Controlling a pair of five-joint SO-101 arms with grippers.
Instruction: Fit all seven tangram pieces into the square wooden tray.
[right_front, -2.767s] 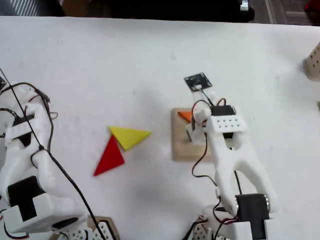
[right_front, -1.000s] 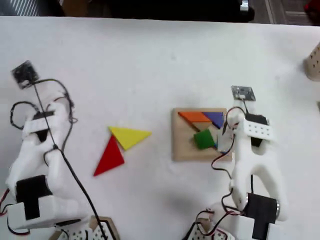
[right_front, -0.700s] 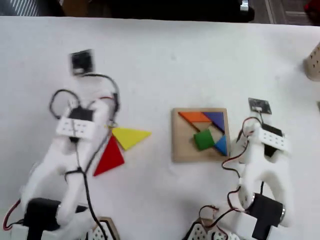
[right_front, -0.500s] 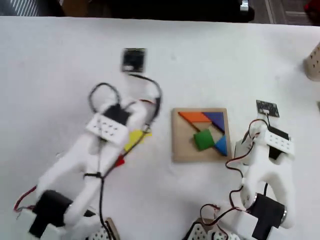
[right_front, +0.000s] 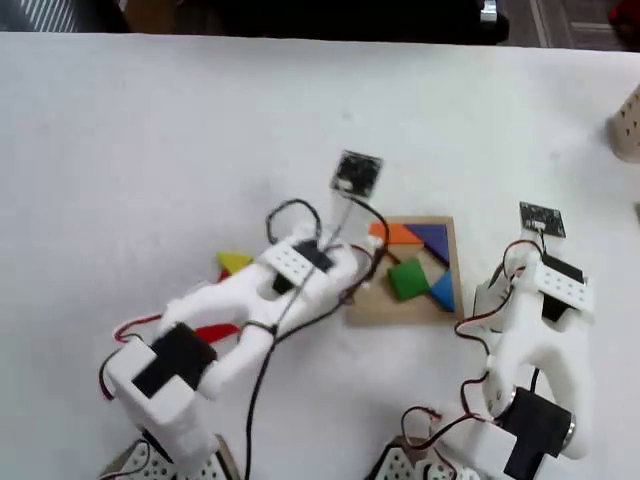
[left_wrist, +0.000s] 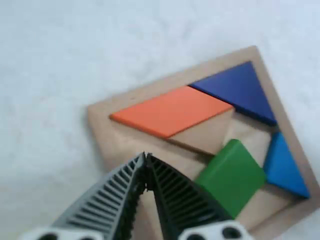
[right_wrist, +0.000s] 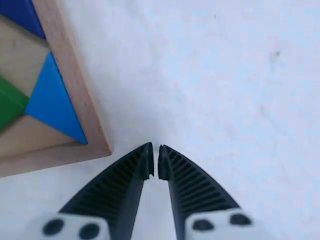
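Observation:
The square wooden tray (right_front: 353, 305) sits right of the table's centre. It holds an orange parallelogram (left_wrist: 172, 111), a dark blue triangle (left_wrist: 240, 87), a green square (left_wrist: 231, 172) and a light blue triangle (left_wrist: 285, 165). My left gripper (left_wrist: 146, 162) is shut with nothing in it, its tips over the tray's bare wood near the left rim (left_wrist: 100, 130). The left arm partly covers a yellow triangle (right_front: 232, 262) and a red triangle (right_front: 215, 332) on the table left of the tray. My right gripper (right_wrist: 154, 150) is shut over the cloth just off the tray's near right corner (right_wrist: 75, 85).
White cloth covers the table. A pale pegged block (right_front: 627, 125) stands at the far right edge. The left arm (right_front: 240, 310) lies slantwise from the near left to the tray. The right arm (right_front: 540, 300) stands right of the tray.
The left arm swung from the far left across the yellow and red triangles to the tray. The right arm drew back off the tray to its right. The two triangles stayed put.

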